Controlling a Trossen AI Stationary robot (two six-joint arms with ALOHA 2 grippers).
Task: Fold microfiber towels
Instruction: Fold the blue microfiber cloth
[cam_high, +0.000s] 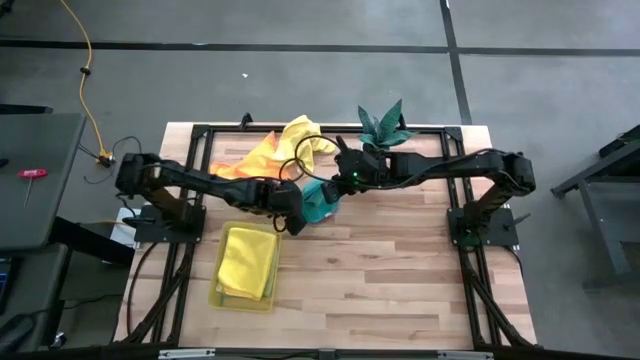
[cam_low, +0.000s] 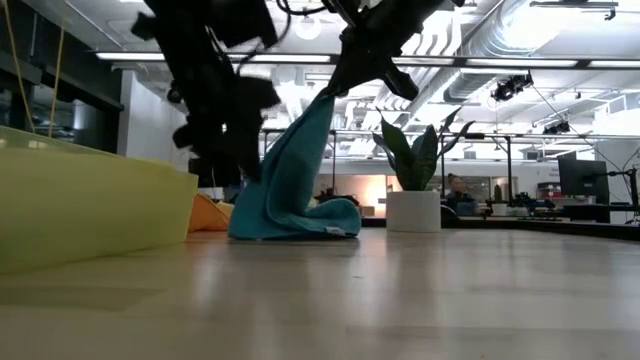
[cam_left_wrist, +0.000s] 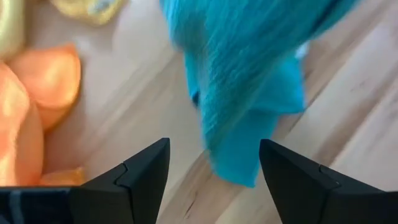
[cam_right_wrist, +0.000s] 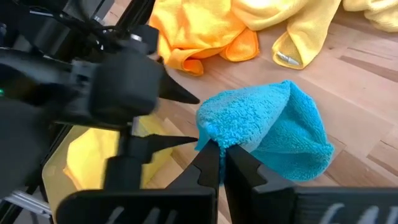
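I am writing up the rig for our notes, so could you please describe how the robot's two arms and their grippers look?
Both arms are dark, near-black, built of slim jointed segments on black frame mounts. The left gripper has two flat, matte black fingers tapering to pointed tips. The right gripper has similar narrow black fingers. A small green light glows on the right arm, and thin black cables loop near both wrists.

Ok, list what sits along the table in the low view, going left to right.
Yellow tray → orange towel → teal towel, hanging from the right hand → potted plant.
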